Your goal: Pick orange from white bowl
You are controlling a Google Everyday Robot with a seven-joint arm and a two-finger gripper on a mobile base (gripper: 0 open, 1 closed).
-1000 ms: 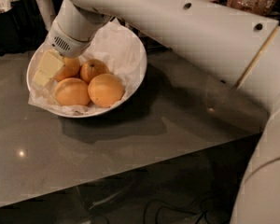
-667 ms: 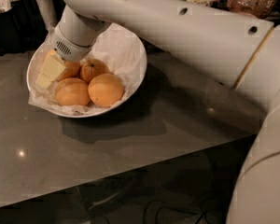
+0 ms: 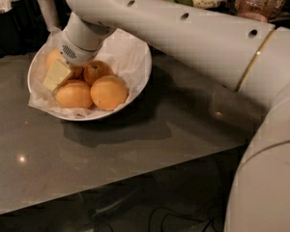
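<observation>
The orange point(image 3: 52, 58) lay at the back left of the white bowl point(image 3: 140, 76), partly hidden behind the pincer point(image 3: 58, 73). A darker, dimpled orange point(image 3: 97, 70) sat just beside it on the right, and a front-left orange point(image 3: 75, 94) and a front-right orange point(image 3: 108, 92) lay nearer the tabletop's point(image 3: 135, 153) near edge. The bowl stood close to the tabletop's far left corner. The pincer was down inside the bowl against the fruit; whether it was wide or closed could not be told. A good grasp probably called for centring on the orange's widest part, squeezing gently, then lifting straight up so that neighbours and crinkled paper point(image 3: 128, 52) were not dragged along
</observation>
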